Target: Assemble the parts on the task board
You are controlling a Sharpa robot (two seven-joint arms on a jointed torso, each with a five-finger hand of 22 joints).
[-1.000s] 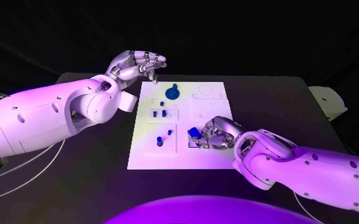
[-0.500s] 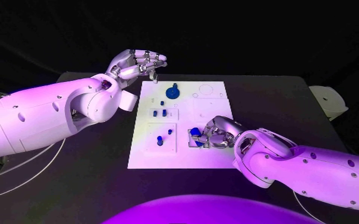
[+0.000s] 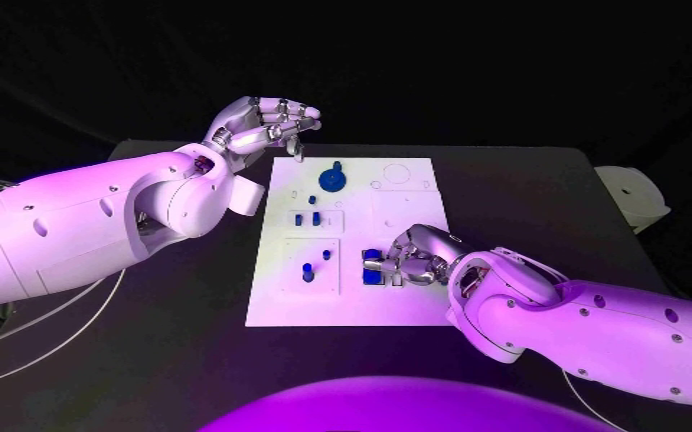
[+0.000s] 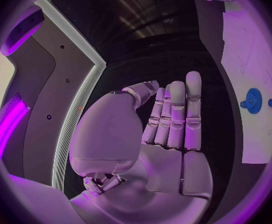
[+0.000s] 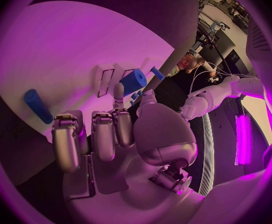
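Right robot hand [image 3: 408, 260] pinches a blue part [image 3: 374, 261] at the board's [image 3: 404, 214] near slot, seating apparently underway; next move likely calls for pressing it home; left robot hand [image 3: 267, 126] hovers off the far corner, fingers loosely curled, empty.

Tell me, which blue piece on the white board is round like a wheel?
The big blue toothed disc near the board's far edge; the other blue pieces are small pegs or blocks.

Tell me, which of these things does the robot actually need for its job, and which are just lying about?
Needed: task board; blue gear; small blue pegs; blue cylinder at the right hand; left hand, raised, holding nothing.

Lying about: white object at the table's right edge.
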